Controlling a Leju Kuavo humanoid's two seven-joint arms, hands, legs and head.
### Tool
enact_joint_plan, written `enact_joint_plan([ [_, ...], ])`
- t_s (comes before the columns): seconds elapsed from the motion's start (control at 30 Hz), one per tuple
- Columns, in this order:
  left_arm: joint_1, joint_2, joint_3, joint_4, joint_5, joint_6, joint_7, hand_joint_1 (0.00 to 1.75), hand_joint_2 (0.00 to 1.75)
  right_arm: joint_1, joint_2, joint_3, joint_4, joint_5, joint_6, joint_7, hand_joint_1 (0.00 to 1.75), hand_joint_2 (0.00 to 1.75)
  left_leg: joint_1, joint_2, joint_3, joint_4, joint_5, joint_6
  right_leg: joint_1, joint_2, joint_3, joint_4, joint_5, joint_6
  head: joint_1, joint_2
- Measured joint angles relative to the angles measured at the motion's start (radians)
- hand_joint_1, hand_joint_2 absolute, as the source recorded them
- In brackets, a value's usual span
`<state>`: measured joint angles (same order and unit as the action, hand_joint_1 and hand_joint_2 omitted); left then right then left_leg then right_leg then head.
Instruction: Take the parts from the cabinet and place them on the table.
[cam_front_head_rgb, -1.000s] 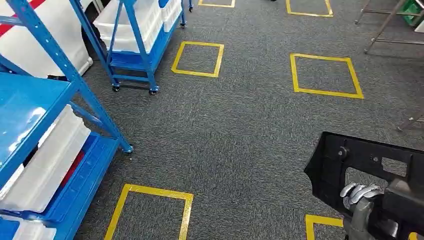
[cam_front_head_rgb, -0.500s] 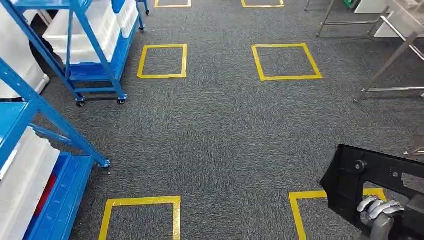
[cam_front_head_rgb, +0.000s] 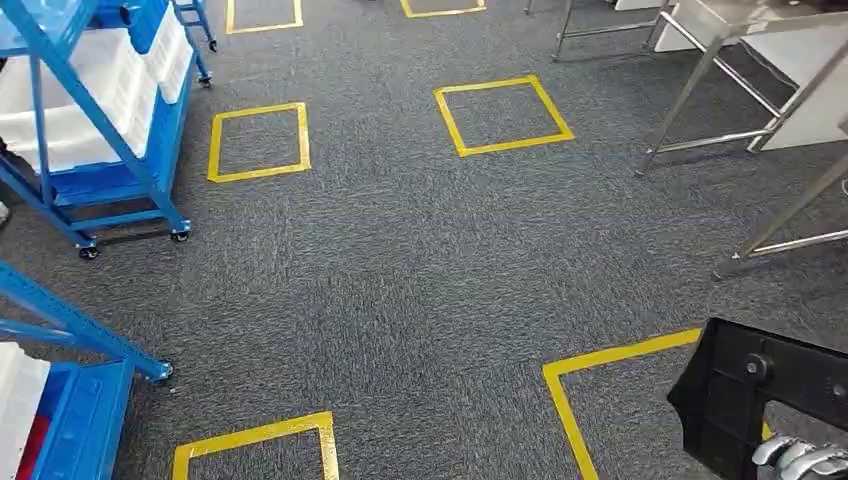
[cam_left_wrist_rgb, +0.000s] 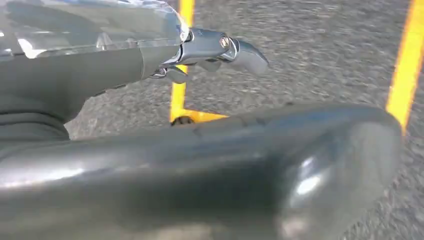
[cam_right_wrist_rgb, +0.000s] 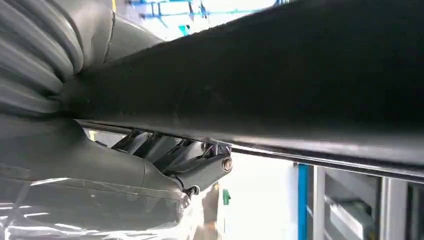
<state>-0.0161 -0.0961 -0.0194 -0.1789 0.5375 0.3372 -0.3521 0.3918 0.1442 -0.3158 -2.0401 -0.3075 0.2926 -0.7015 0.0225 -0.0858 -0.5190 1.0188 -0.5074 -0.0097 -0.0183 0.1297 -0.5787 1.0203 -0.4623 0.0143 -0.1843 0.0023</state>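
Showing as matt, moulded black plastic panel (cam_front_head_rgb: 770, 395), faintly grainy in the right wrist view. Gleaming as polished silvery metal, right robot hand (cam_front_head_rgb: 805, 460) fingers curling over its edge. Reflecting light off smooth glossy grey casing, left robot hand (cam_left_wrist_rgb: 220, 47). Looking rough and nubbly, dark grey speckled carpet floor (cam_front_head_rgb: 400, 270), crossed by smooth yellow tape squares (cam_front_head_rgb: 500, 115). Shining with blue painted metal, shelving racks (cam_front_head_rgb: 90, 140) holding glossy white plastic bins (cam_front_head_rgb: 70, 90). Appearing as brushed steel, bench legs (cam_front_head_rgb: 700, 90).

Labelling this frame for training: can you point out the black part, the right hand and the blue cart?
black part (cam_front_head_rgb: 740, 385): head view, its flat face near the round boss.
right hand (cam_front_head_rgb: 800, 458): head view, silver fingers on the part.
blue cart (cam_front_head_rgb: 150, 150): head view, its front upright post.
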Motion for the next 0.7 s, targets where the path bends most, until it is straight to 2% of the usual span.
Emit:
enact_joint_plan([
  [0.07,-0.007,0.0,-0.008,0.0,-0.001,-0.006,-0.003,0.0,0.0,0.014,0.011,-0.014,-0.009,0.007,0.014,0.001,1.75,1.75,-0.011,0.021,0.002,0.0,0.003,0.013,-0.009,0.025,-0.005,-0.007,0.009,0.018,0.0,0.0],
  [0.1,-0.008,0.0,-0.01,0.0,-0.001,-0.006,-0.005,0.0,0.0,0.022,0.018,-0.024,-0.015,0.011,0.024,0.001,1.75,1.75,-0.003,0.035,0.003,-0.013,0.011,0.025,-0.009,0.028,-0.009,-0.004,0.009,0.024,0.0,0.0],
  [0.13,-0.008,0.001,-0.01,0.0,-0.001,-0.006,-0.007,0.0,0.0,0.029,0.024,-0.033,-0.02,0.013,0.034,0.0,1.75,1.75,-0.004,0.052,0.004,-0.017,0.015,0.032,-0.007,-0.037,-0.015,0.012,-0.004,0.023,0.0,0.0],
  [0.17,-0.007,0.001,-0.01,0.0,-0.001,-0.006,-0.01,0.0,0.0,0.029,0.029,-0.042,-0.026,0.015,0.043,0.0,1.75,1.75,-0.006,0.064,0.002,-0.019,0.017,0.038,-0.002,-0.093,-0.04,0.059,-0.04,0.023,0.0,0.0],
  [0.2,-0.003,0.001,-0.011,0.0,-0.001,-0.008,-0.01,0.0,0.0,0.027,0.033,-0.047,-0.029,0.018,0.051,0.001,1.75,1.75,-0.01,0.079,0.0,-0.019,0.017,0.04,-0.001,-0.113,-0.074,0.13,-0.08,0.026,0.0,0.0],
  [0.23,0.0,0.001,-0.012,0.0,-0.002,-0.01,-0.011,0.0,0.0,0.027,0.041,-0.054,-0.029,0.018,0.061,0.001,1.75,1.75,-0.013,0.098,-0.002,-0.019,0.016,0.042,-0.002,-0.12,-0.116,0.22,-0.122,0.027,0.0,0.0],
  [0.27,0.001,0.001,-0.014,0.0,-0.003,-0.01,-0.011,0.0,0.0,0.029,0.048,-0.063,-0.031,0.018,0.07,0.001,1.75,1.75,-0.016,0.115,-0.004,-0.018,0.015,0.043,-0.003,-0.122,-0.148,0.289,-0.145,0.028,0.0,0.0],
  [0.3,0.002,0.001,-0.016,0.0,-0.005,-0.01,-0.01,0.0,0.0,0.031,0.054,-0.071,-0.032,0.018,0.079,0.002,1.75,1.75,-0.018,0.13,-0.004,-0.018,0.015,0.043,-0.003,-0.123,-0.156,0.31,-0.141,0.027,0.0,0.0],
  [0.33,0.0,0.001,-0.016,0.0,-0.011,-0.01,-0.006,0.0,0.0,0.031,0.06,-0.08,-0.032,0.019,0.088,0.004,1.75,1.75,-0.019,0.144,-0.004,-0.018,0.014,0.043,-0.003,-0.125,-0.14,0.283,-0.116,0.025,0.0,0.0],
  [0.37,-0.002,0.001,-0.016,0.0,-0.014,-0.01,-0.003,0.0,0.0,0.031,0.065,-0.091,-0.036,0.019,0.097,0.006,1.75,1.75,-0.021,0.158,-0.003,-0.018,0.012,0.042,-0.002,-0.131,-0.099,0.212,-0.077,0.021,0.0,0.0],
  [0.4,-0.004,0.001,-0.017,0.0,-0.015,-0.01,0.001,0.0,0.0,0.031,0.069,-0.097,-0.041,0.02,0.103,0.008,1.75,1.75,-0.022,0.17,0.001,-0.018,0.01,0.041,0.003,-0.15,-0.038,0.106,-0.033,0.014,0.0,0.0],
  [0.43,-0.006,0.001,-0.017,0.0,-0.016,-0.01,0.003,0.0,0.0,0.03,0.074,-0.101,-0.045,0.021,0.106,0.01,1.75,1.75,-0.024,0.182,0.006,-0.018,0.007,0.038,0.01,-0.196,0.016,0.017,-0.009,0.004,0.0,0.0],
  [0.47,-0.006,0.0,-0.017,0.0,-0.016,-0.01,0.003,0.0,0.0,0.026,0.077,-0.105,-0.049,0.021,0.11,0.01,1.75,1.75,-0.031,0.191,0.008,-0.015,0.002,0.032,0.024,-0.23,0.025,-0.007,-0.023,-0.005,0.0,0.0],
  [0.57,-0.011,0.0,-0.018,0.0,-0.016,-0.01,0.005,0.0,0.0,0.028,0.087,-0.119,-0.055,0.021,0.111,0.011,1.75,1.75,-0.028,0.225,0.015,-0.019,0.0,0.022,0.027,-0.186,0.017,-0.007,-0.017,-0.012,0.0,0.0],
  [0.6,-0.013,0.0,-0.018,0.0,-0.017,-0.008,0.005,0.0,0.0,0.029,0.091,-0.124,-0.058,0.021,0.112,0.013,1.75,1.75,-0.031,0.237,0.022,-0.021,-0.003,0.014,0.022,-0.171,0.019,-0.017,-0.011,-0.021,0.0,0.0],
  [0.63,-0.014,0.001,-0.019,0.0,-0.019,-0.005,0.005,0.0,0.0,0.03,0.098,-0.127,-0.062,0.023,0.113,0.014,1.75,1.75,-0.026,0.208,0.02,-0.01,-0.015,0.008,0.011,-0.161,0.029,-0.026,-0.004,-0.024,0.0,0.0],
  [0.67,-0.013,0.001,-0.019,0.0,-0.02,-0.004,0.005,0.0,0.0,0.028,0.104,-0.13,-0.066,0.023,0.114,0.014,1.75,1.75,-0.025,0.146,0.004,0.03,-0.042,0.003,0.008,-0.148,0.029,-0.029,-0.001,-0.03,0.0,0.0],
  [0.7,-0.012,0.001,-0.02,0.0,-0.021,-0.004,0.005,0.0,0.0,0.025,0.107,-0.131,-0.067,0.024,0.114,0.016,1.75,1.75,-0.021,0.116,-0.028,0.101,-0.082,0.001,0.008,-0.137,0.026,-0.029,0.0,-0.033,0.0,0.0],
])
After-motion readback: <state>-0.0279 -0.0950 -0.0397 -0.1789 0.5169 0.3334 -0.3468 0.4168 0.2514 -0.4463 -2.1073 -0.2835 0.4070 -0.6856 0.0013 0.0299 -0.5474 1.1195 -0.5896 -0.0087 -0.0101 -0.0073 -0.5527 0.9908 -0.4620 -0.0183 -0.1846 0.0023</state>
